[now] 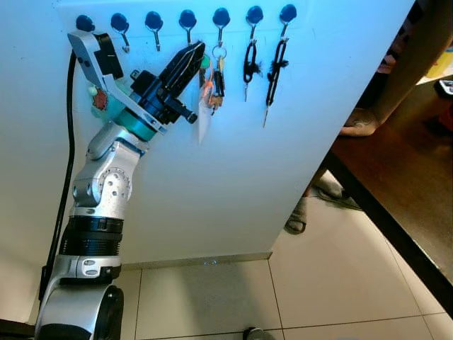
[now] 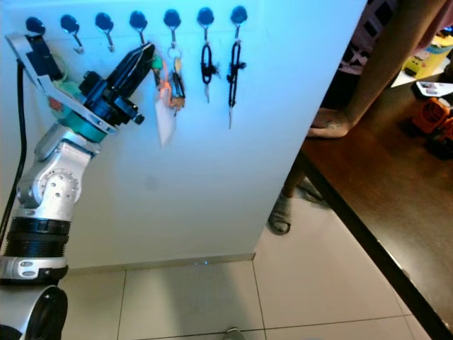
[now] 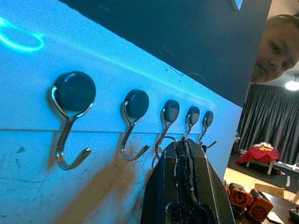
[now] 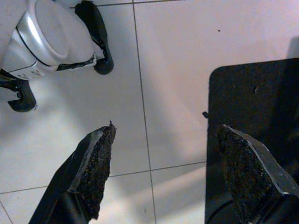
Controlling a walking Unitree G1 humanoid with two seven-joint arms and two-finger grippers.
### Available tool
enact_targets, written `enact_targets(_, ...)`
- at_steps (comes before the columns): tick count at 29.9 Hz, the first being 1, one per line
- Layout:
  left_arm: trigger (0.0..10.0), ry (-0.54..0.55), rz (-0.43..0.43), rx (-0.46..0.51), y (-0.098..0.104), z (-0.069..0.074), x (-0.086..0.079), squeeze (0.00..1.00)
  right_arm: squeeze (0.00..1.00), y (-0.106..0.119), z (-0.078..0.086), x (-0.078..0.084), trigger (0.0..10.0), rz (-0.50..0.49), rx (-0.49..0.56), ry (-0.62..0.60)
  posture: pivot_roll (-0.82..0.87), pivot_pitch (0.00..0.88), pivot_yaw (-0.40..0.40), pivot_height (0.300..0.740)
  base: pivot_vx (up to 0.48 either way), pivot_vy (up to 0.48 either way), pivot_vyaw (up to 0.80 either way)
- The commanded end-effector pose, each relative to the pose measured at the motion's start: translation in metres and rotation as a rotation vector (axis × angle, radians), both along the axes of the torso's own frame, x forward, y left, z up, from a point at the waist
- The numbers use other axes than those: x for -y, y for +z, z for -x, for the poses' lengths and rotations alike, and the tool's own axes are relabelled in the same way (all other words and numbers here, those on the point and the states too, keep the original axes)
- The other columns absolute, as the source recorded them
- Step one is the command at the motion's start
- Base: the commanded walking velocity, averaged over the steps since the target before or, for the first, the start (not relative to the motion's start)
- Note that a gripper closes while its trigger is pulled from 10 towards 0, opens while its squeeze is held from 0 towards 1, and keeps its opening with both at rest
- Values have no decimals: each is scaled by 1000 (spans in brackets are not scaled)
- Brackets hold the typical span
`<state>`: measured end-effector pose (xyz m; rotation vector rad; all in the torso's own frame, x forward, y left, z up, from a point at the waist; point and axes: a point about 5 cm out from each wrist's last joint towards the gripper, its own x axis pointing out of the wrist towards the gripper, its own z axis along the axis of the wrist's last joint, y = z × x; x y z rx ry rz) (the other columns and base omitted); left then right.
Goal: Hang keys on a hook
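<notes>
Already another set of keys hangs by its ring from the fifth black-knobbed hook (image 1: pixel 221 21) in the row on the white panel (image 1: pixel 233 177), while a pale tag dangles against the wall. That ring sits over the hook's curve, so that set seems to carry its own weight. The left gripper (image 1: pixel 197 51) is raised just beside it, fingers pressed together at the tips and pointing up between the fourth hook (image 1: pixel 187 23) and the fifth (the wrist view shows the closed fingers (image 3: pixel 187 182) just under a metal ring). Whether they pinch any part of the bunch to be hung cannot be told. Two dark key sets (image 1: pixel 263 64) occupy the last hooks. The right gripper (image 4: pixel 163 172) hangs idle over the tiled floor (image 4: pixel 177 70), fingers spread. A person's sandalled foot (image 1: pixel 297 221) stands past the panel's edge.
</notes>
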<state>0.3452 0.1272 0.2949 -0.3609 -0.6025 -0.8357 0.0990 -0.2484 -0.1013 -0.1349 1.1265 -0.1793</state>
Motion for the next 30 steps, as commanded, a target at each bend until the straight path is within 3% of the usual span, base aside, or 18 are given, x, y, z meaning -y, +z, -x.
enact_targets(1,10000,28,25,-23,-3,-4,-6,0,0,-1,13,7,10000,-2,-26,-16,-133,93,104,740,0,0,0)
enact_targets(9,10000,41,75,-40,-3,-5,-12,0,0,0,20,15,10000,5,-35,-21,-131,98,102,740,0,0,0)
enact_targets(15,10000,49,95,-47,-3,-5,-15,0,0,0,12,9,10000,-1,-24,-14,-132,100,102,740,0,0,0)
enact_targets(21,10000,29,166,-89,-6,-5,-19,0,0,-5,-8,-27,10000,-30,-2,18,-128,101,100,740,0,0,0)
enact_targets(25,10000,-3,234,-144,-11,-6,-19,0,0,-6,-12,-37,10000,-39,2,26,-128,102,101,740,0,0,0)
enact_targets(30,10000,-48,326,-227,-22,-8,-18,0,0,-2,-11,-17,10000,-24,1,10,-128,104,102,740,0,0,0)
